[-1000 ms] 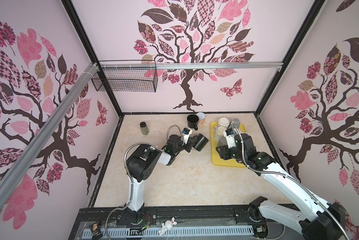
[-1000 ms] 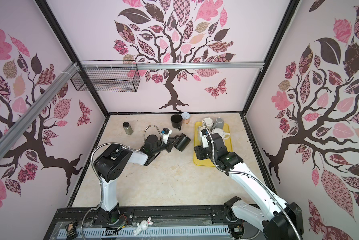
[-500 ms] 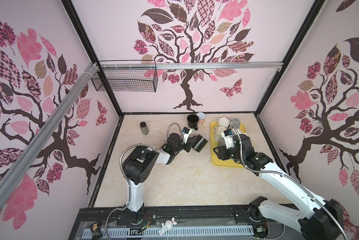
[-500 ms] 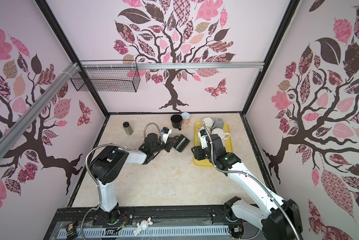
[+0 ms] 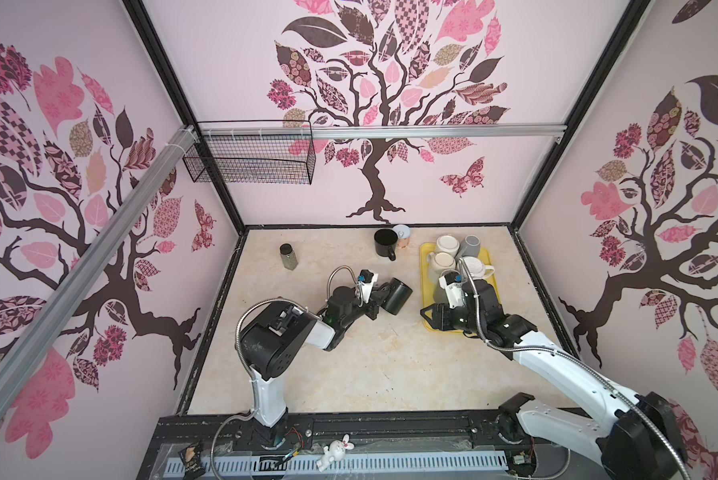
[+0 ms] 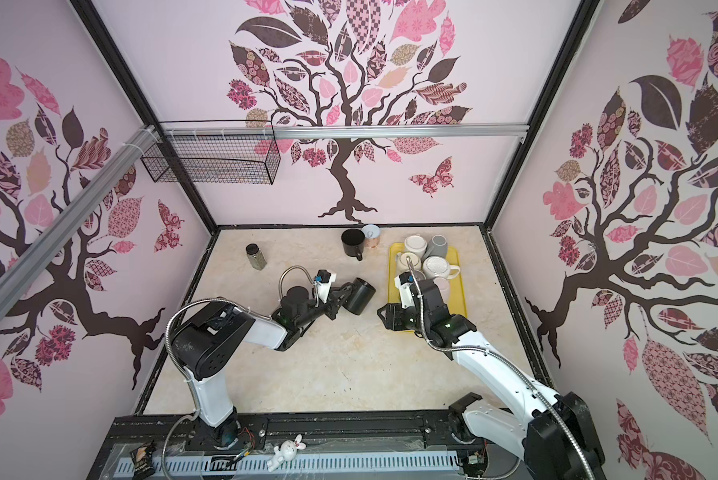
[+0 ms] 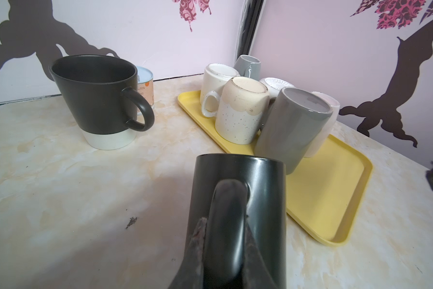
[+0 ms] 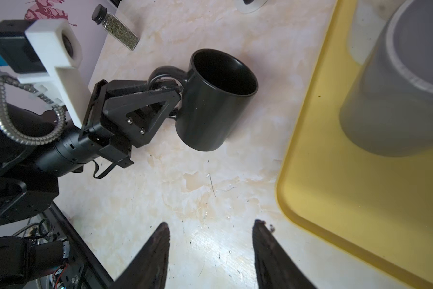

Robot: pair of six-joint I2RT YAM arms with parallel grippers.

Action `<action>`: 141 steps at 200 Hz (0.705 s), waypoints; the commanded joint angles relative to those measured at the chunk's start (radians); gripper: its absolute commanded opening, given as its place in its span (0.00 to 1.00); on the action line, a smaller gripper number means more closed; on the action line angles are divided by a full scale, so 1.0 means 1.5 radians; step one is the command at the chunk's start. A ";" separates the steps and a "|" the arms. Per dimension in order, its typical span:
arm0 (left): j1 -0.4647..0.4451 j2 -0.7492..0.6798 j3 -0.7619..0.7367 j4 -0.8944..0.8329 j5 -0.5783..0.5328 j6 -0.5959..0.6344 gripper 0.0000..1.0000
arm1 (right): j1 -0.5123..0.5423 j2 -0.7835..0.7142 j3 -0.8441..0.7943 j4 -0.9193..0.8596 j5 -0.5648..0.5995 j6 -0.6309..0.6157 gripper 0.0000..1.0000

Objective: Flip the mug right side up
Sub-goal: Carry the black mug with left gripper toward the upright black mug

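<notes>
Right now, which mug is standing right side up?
The black mug with the white base, near the back wall. The tray mugs are upside down; the plain black mug in the left pincer is tilted.

The left gripper (image 8: 173,90) clamps the handle of the tilted black mug (image 8: 210,110). The yellow tray (image 8: 335,205) lies at the mug's 3 o'clock. The right gripper (image 8: 210,226), at 4 o'clock, has its jaws apart and empty.

surface: marbled table (image 5: 328,365) | on it: yellow tray (image 7: 330,190), black-and-white mug (image 5: 385,242), small tin (image 5: 402,236), spice jar (image 5: 288,257)
</notes>
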 commanded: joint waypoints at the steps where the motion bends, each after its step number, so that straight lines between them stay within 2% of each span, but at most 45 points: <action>1: -0.016 0.040 -0.055 0.052 -0.030 0.007 0.12 | -0.004 0.008 -0.011 0.051 -0.035 0.030 0.54; 40: -0.025 0.074 -0.083 0.117 -0.026 0.012 0.20 | -0.003 0.026 -0.053 0.097 -0.057 0.052 0.52; 97: -0.025 0.076 -0.102 0.115 -0.039 0.015 0.36 | -0.001 0.075 -0.088 0.149 -0.067 0.058 0.51; 141: -0.024 0.065 -0.104 0.103 -0.035 0.012 0.43 | 0.000 0.092 -0.078 0.140 -0.058 0.040 0.51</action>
